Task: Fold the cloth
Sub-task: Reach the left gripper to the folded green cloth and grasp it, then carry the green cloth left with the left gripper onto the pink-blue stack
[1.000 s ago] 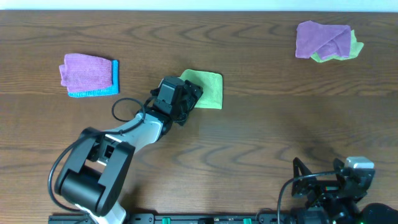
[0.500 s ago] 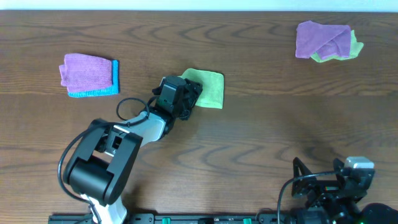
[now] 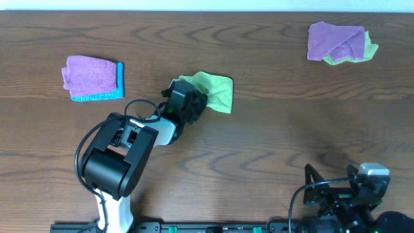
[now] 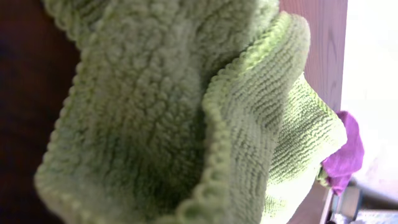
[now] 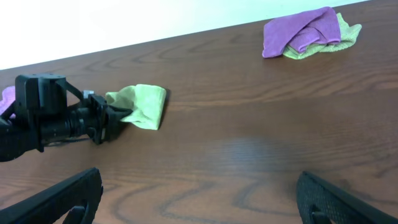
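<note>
The left gripper [image 3: 196,103] pinches the soft, light green cloth [image 3: 218,92] by its hem, on its left side; corners would grip best.

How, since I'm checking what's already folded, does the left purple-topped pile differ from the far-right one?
The left pile is folded flat with straight edges; the right pile is crumpled and lumpy. In the left pile purple covers a blue cloth; in the right pile, a green cloth. Both have purple on top and lie on the table, untouched.
</note>
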You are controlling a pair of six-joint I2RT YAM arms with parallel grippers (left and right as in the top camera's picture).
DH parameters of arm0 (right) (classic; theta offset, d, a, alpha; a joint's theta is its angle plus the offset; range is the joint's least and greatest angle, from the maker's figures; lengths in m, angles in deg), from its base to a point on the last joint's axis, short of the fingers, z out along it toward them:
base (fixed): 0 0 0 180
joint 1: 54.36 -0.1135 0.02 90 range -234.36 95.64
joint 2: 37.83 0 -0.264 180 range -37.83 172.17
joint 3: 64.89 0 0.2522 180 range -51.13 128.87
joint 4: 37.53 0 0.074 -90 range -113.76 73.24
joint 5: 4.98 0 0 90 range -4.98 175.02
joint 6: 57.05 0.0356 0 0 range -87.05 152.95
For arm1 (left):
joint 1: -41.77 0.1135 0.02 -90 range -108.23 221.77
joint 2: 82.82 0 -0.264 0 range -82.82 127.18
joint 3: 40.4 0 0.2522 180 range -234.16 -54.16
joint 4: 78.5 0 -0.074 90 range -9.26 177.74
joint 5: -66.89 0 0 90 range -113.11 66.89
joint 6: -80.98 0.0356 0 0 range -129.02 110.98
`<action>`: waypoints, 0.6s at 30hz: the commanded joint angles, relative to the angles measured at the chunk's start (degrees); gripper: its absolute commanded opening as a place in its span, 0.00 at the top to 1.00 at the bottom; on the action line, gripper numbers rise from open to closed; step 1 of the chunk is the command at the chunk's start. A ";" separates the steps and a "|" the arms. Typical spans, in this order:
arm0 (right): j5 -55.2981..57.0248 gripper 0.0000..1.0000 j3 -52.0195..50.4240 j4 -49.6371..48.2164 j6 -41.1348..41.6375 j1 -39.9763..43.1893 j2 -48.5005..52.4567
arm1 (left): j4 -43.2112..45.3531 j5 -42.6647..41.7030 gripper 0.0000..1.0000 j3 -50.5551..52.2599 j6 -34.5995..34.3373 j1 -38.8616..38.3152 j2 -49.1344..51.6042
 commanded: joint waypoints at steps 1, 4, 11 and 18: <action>0.61 0.01 -0.31 0.04 0.74 0.44 -0.11 | 0.98 -1.01 0.94 0.94 7.85 0.22 1.75; 0.59 0.01 -0.31 0.04 0.74 0.44 -0.11 | 4.46 -4.92 0.94 0.85 13.09 1.77 0.83; 0.61 0.01 -0.31 0.04 0.74 0.44 -0.11 | 1.79 -11.98 0.94 0.00 19.91 8.02 -6.62; 0.59 0.01 -0.31 0.04 0.74 0.44 -0.11 | -7.45 -12.17 0.94 -0.35 24.04 14.01 -17.49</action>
